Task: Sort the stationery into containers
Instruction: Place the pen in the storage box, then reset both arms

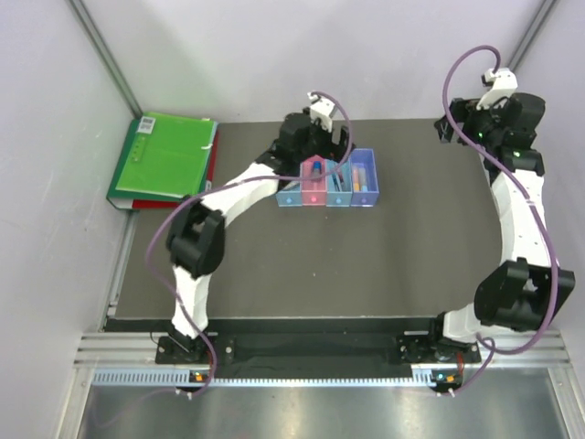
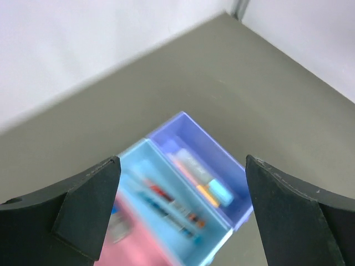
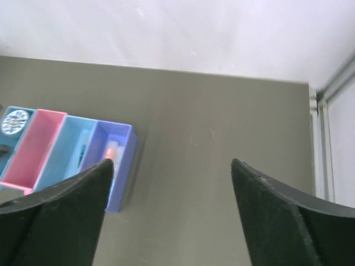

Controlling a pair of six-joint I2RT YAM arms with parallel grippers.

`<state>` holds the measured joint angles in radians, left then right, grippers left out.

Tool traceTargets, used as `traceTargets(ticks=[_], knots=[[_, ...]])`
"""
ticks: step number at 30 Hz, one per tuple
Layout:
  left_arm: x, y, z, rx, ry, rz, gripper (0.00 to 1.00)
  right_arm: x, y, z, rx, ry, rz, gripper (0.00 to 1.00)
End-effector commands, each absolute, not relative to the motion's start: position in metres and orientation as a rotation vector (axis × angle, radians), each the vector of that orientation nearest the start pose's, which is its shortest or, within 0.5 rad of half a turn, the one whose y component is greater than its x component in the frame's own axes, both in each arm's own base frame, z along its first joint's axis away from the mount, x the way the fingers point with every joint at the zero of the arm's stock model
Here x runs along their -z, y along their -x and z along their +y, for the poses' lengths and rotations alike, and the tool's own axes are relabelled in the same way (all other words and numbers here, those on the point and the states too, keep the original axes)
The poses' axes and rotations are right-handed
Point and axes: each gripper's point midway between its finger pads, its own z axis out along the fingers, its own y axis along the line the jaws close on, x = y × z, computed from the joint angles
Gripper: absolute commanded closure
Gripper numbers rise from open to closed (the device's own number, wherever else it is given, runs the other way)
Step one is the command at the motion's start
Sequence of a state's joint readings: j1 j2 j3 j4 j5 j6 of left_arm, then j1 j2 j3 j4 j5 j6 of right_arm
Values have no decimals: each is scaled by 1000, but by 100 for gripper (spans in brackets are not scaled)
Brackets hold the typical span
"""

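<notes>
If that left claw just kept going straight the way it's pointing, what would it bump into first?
Most likely the containers: the open left gripper frames the light blue bin and the purple bin. Which comes first, depth leaves unclear.

Three views sharing the row of bins
We look down from high overhead; left wrist close above them, blurred, perhaps tilted; right wrist farther off to their right.

Pale walls, dark grey tabletop, metal ledge
</notes>
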<state>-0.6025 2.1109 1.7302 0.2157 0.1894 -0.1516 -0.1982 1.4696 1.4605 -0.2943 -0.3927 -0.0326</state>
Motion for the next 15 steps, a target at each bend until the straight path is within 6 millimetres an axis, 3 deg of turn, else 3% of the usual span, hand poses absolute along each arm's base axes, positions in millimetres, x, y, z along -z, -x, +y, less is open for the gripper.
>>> traceTargets(ticks=[1, 2, 3, 5, 6, 8, 9, 10, 11, 12, 13, 14, 15], knots=[[-337, -473, -328, 489, -650, 1524, 1, -388, -430, 3, -252, 260, 1663, 1], [-355, -471, -300, 413, -611, 1525, 1, -390, -426, 5, -251, 273, 1657, 0], [-341, -466, -284, 367, -609, 1607, 1, -396, -419, 8, -242, 293, 1641, 0], [-351, -459, -243, 272, -560, 1654, 1, -398, -409, 14, -238, 336, 1640, 0], [-335, -450, -228, 239, -573, 1734, 1, -401, -403, 14, -210, 365, 1633, 0], [-343, -438, -190, 135, -515, 1764, 1, -395, -393, 17, -189, 413, 1660, 0], [-325, -432, -171, 60, -490, 1819, 1, -395, -387, 18, -180, 420, 1666, 0], [-318, -424, -158, 17, -480, 1847, 1, -393, -384, 18, -166, 429, 1678, 0], [-328, -410, -144, -22, -476, 1820, 1, -387, -380, 22, -163, 437, 1702, 0], [-302, -400, -137, -39, -511, 1864, 1, -378, -373, 23, -155, 453, 1739, 0], [-297, -391, -133, -36, -537, 1857, 1, -368, -367, 28, -171, 483, 1769, 0], [-307, -376, -123, -36, -558, 1815, 1, -361, -360, 36, -180, 550, 1781, 0], [-281, -365, -120, -32, -592, 1852, 1, -351, -348, 45, -232, 587, 1814, 0]])
